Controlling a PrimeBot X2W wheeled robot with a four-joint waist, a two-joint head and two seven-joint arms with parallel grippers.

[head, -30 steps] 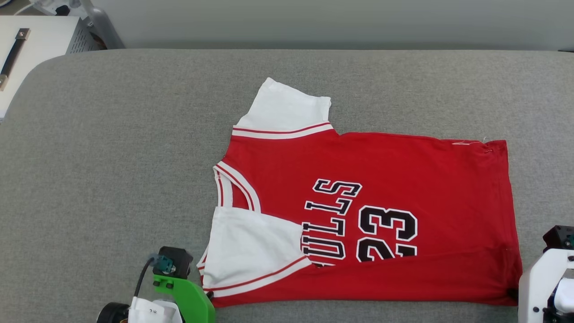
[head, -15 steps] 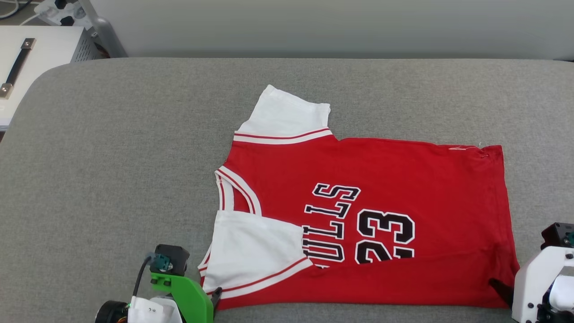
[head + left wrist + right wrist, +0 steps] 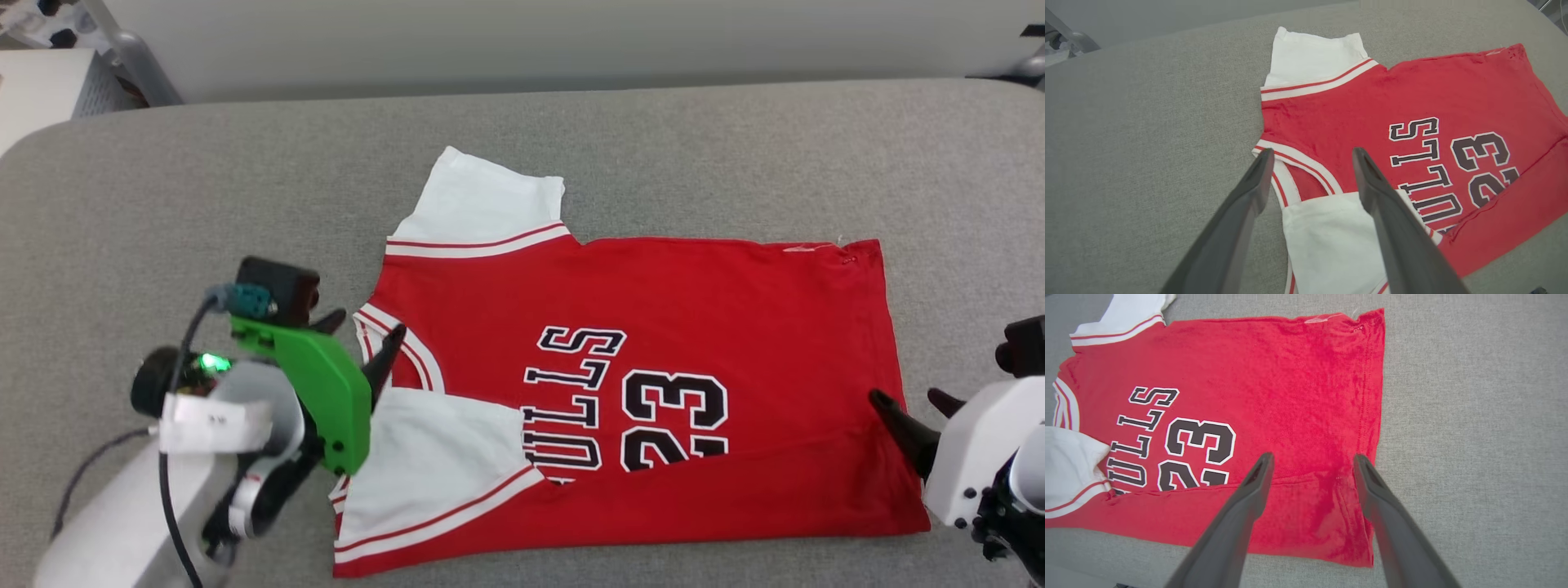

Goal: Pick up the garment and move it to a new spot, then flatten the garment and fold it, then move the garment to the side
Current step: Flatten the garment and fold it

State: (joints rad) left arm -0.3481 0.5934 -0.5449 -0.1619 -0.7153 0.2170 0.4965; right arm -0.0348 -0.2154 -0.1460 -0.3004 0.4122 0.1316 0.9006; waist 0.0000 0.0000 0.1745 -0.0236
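Status: shirt lies flat mid-tabletop, collar toward robot's left, hem to its right. Near long edge is already folded up over the lettering, near sleeve tucked in over the chest. Far sleeve sticks out unfolded. So I'd say relocation and flattening are done and the fold is about a third in. Left to do: far-side fold, crosswise fold, shift aside. Left pincer released, empty, above the collar. Right pincer released, empty, over the hem's near corner. White cabinet and a metal leg sit well off beyond the far-left corner, not in the way.
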